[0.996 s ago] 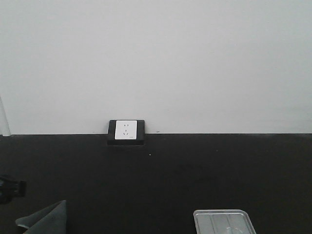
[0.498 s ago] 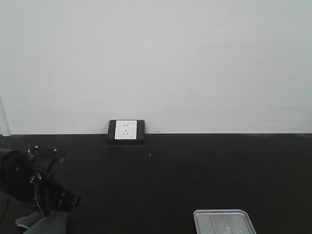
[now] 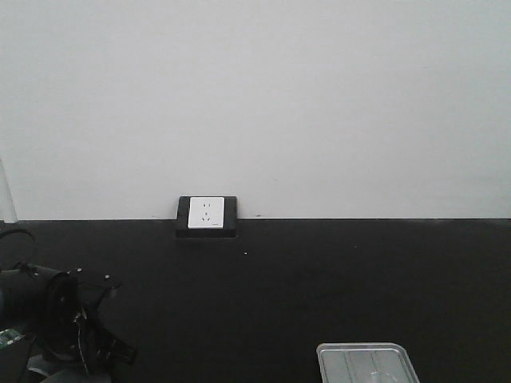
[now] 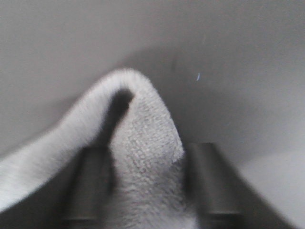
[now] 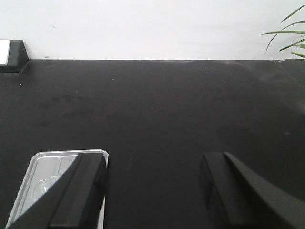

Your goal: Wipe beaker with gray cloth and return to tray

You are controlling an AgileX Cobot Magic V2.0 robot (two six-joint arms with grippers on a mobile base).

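Observation:
The gray cloth [image 4: 143, 143] rises in a thick fold between the two fingers of my left gripper [image 4: 148, 157]. The jaws stand apart on either side of the fold, and the view is blurred. In the front view my left gripper [image 3: 80, 335] hangs low at the bottom left and covers nearly all of the cloth. The silvery tray [image 3: 367, 351] lies at the bottom right. My right gripper [image 5: 153, 162] is open and empty just right of the tray [image 5: 38, 160], its left finger over the tray's right rim. I cannot make out the beaker clearly; only faint clear glints show inside the tray.
A white wall socket in a black housing [image 3: 207, 214] sits at the back where the black tabletop [image 3: 319, 279] meets the white wall. Green plant leaves [image 5: 290, 38] reach in at the far right. A clear upright object [image 3: 6, 191] shows at the left edge.
My left arm has come in from the left and dropped down onto the cloth, which was in plain sight a second ago. The tray has not moved.

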